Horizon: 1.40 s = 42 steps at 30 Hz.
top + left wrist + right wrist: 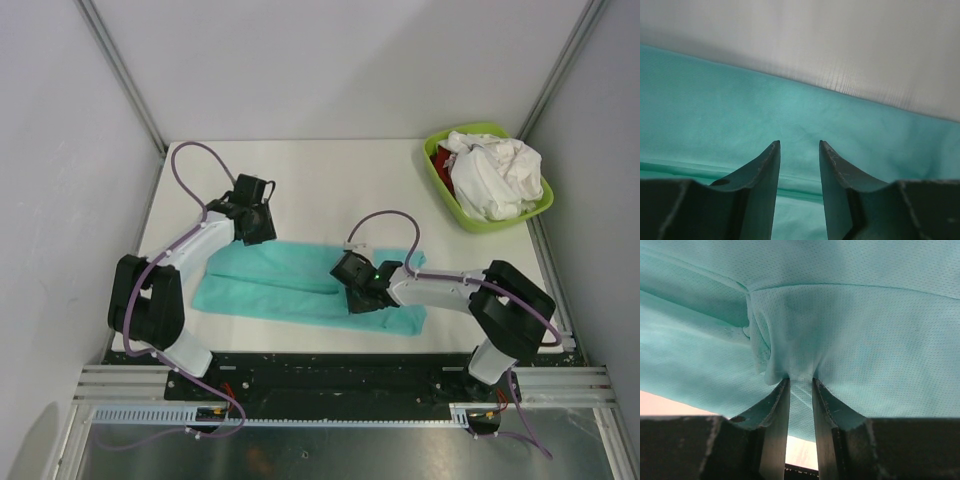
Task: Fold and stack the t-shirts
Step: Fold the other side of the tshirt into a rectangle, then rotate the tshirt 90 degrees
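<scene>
teal shirt [300, 285] flat on the table [330, 180], right gripper [801, 381] clamped on a bunched fold of it, left gripper [799, 145] gaping, nothing in it, by its far edge, white shirts [495, 175] in basin [438, 185]

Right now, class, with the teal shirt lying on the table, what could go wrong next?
The right fingers pinch a small bunched tuck of the teal t-shirt; a pull might slip it free or crumple the cloth. The left fingers stand apart near its far edge, holding nothing, so a one-sided lift may skew it.
</scene>
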### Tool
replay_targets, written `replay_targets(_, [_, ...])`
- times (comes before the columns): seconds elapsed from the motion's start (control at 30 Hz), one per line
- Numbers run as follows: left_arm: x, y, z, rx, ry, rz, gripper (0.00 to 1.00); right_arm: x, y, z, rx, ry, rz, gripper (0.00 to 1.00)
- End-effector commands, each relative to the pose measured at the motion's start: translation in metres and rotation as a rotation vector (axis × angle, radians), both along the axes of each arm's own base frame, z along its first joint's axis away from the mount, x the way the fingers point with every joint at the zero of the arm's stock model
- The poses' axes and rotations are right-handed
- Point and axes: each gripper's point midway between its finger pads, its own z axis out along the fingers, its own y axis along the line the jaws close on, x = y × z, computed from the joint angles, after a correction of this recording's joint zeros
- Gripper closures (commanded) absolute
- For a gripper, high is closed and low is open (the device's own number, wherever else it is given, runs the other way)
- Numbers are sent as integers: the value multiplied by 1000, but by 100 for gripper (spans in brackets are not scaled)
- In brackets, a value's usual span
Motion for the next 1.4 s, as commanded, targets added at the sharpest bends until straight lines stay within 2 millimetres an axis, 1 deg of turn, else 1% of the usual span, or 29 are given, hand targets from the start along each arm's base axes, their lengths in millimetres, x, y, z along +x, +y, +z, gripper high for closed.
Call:
replay_targets(0.0, [1,1,18,4,-56,-24,58,10,5,30,71,-48,-35,71])
replay_targets(0.13, [1,0,25,-5,-71,-33,58,2,-13,56,70,-75,-92,69])
replay_targets(0.23, [-1,-1,31,-15,-84,-41,57,-15,-32,64,66,-72,-145,68])
replay_targets(0.3, [-2,-2,34,-22,-91,-48,57,-30,-44,63,78,-49,-183,66])
replay_targets(0.43, [-4,-5,38,-37,-98,-61,57,-58,-70,51,121,13,-268,61])
replay_targets(0.57, [-5,-8,41,-53,-102,-73,57,-70,-94,41,148,30,-362,56])
replay_targets(0.67, [-5,-9,43,-58,-107,-80,57,-72,-103,35,177,48,-413,54])
replay_targets(0.8, [-5,-9,44,-56,-109,-83,57,-71,-111,25,213,71,-458,53])
replay_targets(0.93, [-6,-9,43,-55,-106,-85,57,-61,-121,18,232,70,-500,53])
replay_targets(1.07, [-6,-9,43,-55,-106,-86,57,-45,-132,15,227,45,-535,53])
replay_targets(1.2, [-5,-9,45,-53,-114,-90,58,-28,-135,12,236,27,-549,53])
replay_targets(1.3, [-4,-9,47,-53,-119,-95,57,-11,-136,7,242,18,-560,53])
replay_targets(1.37, [-4,-9,49,-53,-123,-101,57,4,-140,2,235,12,-577,53])
